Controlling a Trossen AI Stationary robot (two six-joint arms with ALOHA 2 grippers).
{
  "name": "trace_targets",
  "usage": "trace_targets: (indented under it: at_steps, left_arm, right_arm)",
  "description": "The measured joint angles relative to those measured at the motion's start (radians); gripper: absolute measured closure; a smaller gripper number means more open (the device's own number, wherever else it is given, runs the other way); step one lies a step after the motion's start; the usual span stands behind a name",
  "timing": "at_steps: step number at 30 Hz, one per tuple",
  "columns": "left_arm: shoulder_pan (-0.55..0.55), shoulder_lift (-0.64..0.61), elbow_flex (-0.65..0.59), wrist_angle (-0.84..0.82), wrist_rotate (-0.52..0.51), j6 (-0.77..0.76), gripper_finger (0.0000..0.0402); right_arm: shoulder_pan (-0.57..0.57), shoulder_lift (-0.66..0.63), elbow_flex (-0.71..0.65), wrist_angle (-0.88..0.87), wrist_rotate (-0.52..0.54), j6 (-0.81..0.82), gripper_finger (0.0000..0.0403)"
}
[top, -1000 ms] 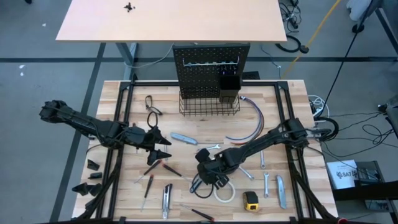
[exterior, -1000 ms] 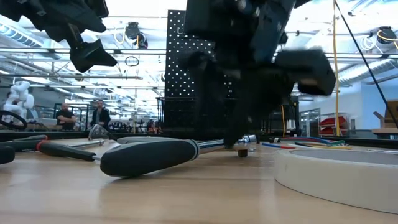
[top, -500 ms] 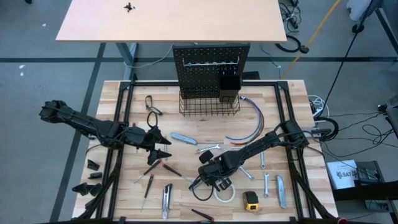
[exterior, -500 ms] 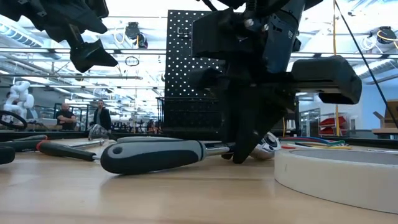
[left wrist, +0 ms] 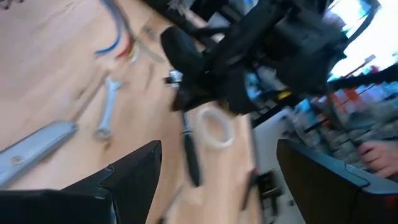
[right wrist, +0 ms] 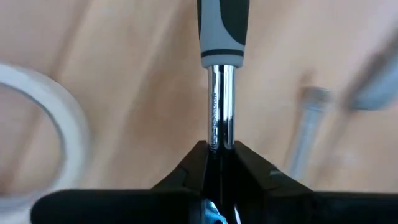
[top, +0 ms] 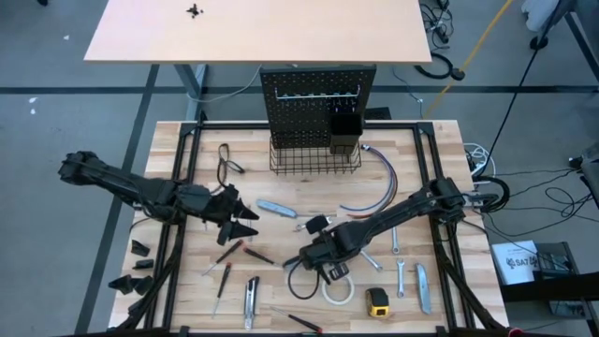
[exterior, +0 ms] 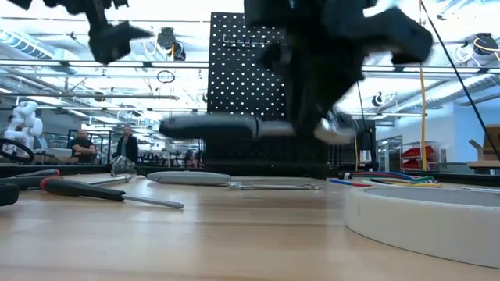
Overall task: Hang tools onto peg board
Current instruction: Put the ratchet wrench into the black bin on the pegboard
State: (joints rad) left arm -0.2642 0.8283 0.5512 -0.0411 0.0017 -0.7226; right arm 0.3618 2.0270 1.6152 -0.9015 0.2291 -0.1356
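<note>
The slatted wooden table [top: 440, 140] stood in a wide, brightly lit hall, with two people far off behind it in the low view. At its far edge rose the peg board [top: 316, 94], its wire basket [top: 314, 157] and small bin [top: 343, 131] at the front. The right gripper [top: 321, 251] hung near the table's middle, its fingers [right wrist: 205, 162] clamped together on the chrome shank of the ratchet [exterior: 234, 126] — the tool was clear of the wood, level in the air (grey-and-black handle pointing away from the wrist). Just beside it lay the white tape roll [top: 337, 288], with the yellow tape measure [top: 377, 301] and silver wrenches [top: 399, 277] nearby. The left gripper [top: 240, 221] hovered over the table's left half, fingers spread apart, above the red-and-black screwdrivers [top: 231, 251].
</note>
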Motion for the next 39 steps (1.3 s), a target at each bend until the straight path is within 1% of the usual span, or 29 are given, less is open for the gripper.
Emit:
trace_targets:
  at_steps: [3,5,8,10,11,15,19,21,28,33,36,39]
  left_arm:
    - [0.0,-0.001,0.082,-0.029,0.04,-0.001,0.0084]
    - [0.003,0.001,0.157,-0.087,0.061,0.01,0.0084]
    - [0.011,0.011,0.274,-0.238,0.066,0.023,0.0084]
    - [0.021,0.018,0.346,-0.304,0.074,0.022,0.0084]
    - [0.025,0.019,0.375,-0.311,0.084,0.021,0.0084]
    - [0.039,0.02,0.455,-0.302,0.101,-0.042,0.0084]
    - [0.059,0.029,0.478,-0.304,0.099,-0.139,0.0084]
    - [0.062,0.042,0.478,-0.313,0.098,-0.164,0.0084]
    - [0.061,0.106,0.477,-0.317,0.097,-0.193,0.0084]
    - [0.061,0.125,0.477,-0.304,0.115,-0.212,0.0084]
    - [0.061,0.126,0.477,-0.277,0.134,-0.213,0.0084]
    - [0.061,0.125,0.477,-0.259,0.155,-0.212,0.0099]
  right_arm:
    - [0.0,-0.001,0.135,-0.106,0.077,-0.098,0.0362]
    - [0.0,-0.004,0.227,-0.148,0.137,-0.17,0.0362]
    - [0.0,-0.004,0.366,-0.177,0.24,-0.304,0.0362]
    - [0.0,-0.005,0.448,-0.162,0.313,-0.415,0.0362]
    - [0.0,-0.006,0.481,-0.15,0.352,-0.47,0.0362]
    - [-0.003,-0.006,0.565,-0.092,0.511,-0.702,0.0362]
    - [-0.016,-0.005,0.579,0.022,0.646,-0.928,0.0362]
    - [-0.024,-0.005,0.579,0.093,0.666,-1.013,0.0362]
    - [-0.042,-0.005,0.58,0.253,0.665,-1.174,0.0362]
    - [-0.05,-0.005,0.58,0.3,0.662,-1.24,0.0362]
    - [-0.054,-0.005,0.58,0.3,0.662,-1.248,0.0362]
    - [-0.054,-0.005,0.58,0.298,0.661,-1.249,0.0362]
